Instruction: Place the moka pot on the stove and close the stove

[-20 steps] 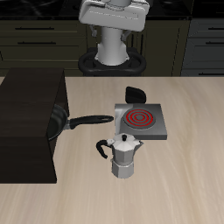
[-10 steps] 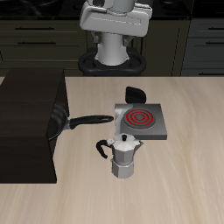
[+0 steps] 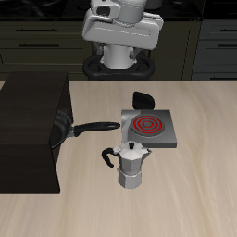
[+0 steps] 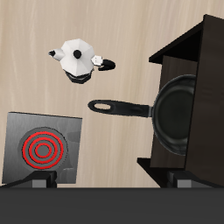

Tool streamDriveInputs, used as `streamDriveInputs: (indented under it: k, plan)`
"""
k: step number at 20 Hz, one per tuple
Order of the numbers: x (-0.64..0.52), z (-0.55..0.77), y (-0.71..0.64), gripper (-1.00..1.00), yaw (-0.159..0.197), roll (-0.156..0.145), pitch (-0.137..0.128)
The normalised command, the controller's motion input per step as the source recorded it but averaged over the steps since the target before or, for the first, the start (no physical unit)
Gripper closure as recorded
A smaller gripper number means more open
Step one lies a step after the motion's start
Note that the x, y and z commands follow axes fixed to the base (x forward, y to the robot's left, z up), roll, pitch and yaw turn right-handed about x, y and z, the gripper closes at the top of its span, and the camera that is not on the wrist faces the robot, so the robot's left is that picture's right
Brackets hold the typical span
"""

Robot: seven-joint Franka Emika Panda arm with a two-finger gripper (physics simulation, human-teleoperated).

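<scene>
The wooden surface (image 3: 194,194) carries all items. A large black box (image 3: 28,130) stands along one side of it, with a black frying pan (image 4: 178,112) resting inside, its long handle (image 3: 93,127) projecting out toward the stove. The stove (image 3: 146,127), a flat grey square plate, sits near the middle of the surface; its spiral coil (image 4: 42,149) glows red. The moka pot (image 3: 130,165) stands upright on the surface just in front of the stove, nearer the front edge, apart from it and not on the coil. The robot arm (image 3: 120,23) is raised at the back of the surface, well above everything. The claw's fingers are wide open.
</scene>
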Motion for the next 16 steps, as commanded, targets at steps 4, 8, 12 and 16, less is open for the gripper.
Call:
streamDriveInputs:
  k: [4, 8, 12, 16]
  plan:
    - [0.35, 0.07, 0.10, -1.00, 0.002, 0.025, -0.015]
    - [0.34, 0.05, 0.20, -1.00, 0.001, 0.018, -0.018]
    - [0.31, 0.06, 0.18, -1.00, -0.032, -0.008, -0.020]
    - [0.37, 0.04, 0.25, -1.00, -0.082, 0.037, 0.010]
